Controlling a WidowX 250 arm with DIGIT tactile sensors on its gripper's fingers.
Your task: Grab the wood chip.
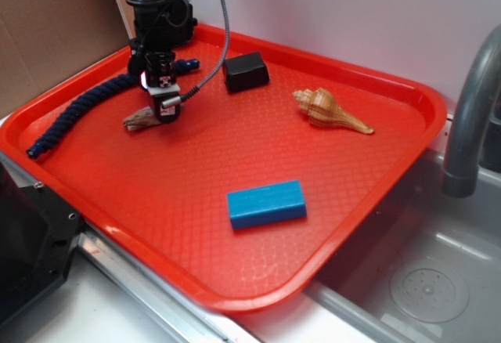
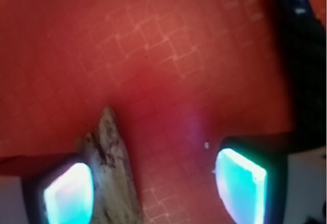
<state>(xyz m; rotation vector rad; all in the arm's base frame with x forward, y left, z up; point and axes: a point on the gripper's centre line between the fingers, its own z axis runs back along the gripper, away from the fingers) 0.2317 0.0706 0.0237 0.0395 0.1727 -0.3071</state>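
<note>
red tray (image 1: pixel 376 163), grey sink (image 1: pixel 438 280), cardboard wall (image 1: pixel 47 22)

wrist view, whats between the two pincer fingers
The wood chip lies against one finger; the rest, over to the other finger, is bare red tray.

We see a red tray (image 1: pixel 376 194) with a cross-hatched floor, resting beside a grey sink (image 1: pixel 438 280) whose faucet (image 1: pixel 470 116) rises at the right. A blue block (image 1: pixel 266 203) lies near the tray's front centre. A black block (image 1: pixel 245 71) sits toward the far edge, and a tan spiral seashell (image 1: pixel 329 110) lies to its right, well apart. A dark blue braided rope (image 1: pixel 74 116) runs along the left side. Brown cardboard (image 1: pixel 47 30) stands behind the far left corner.
</note>
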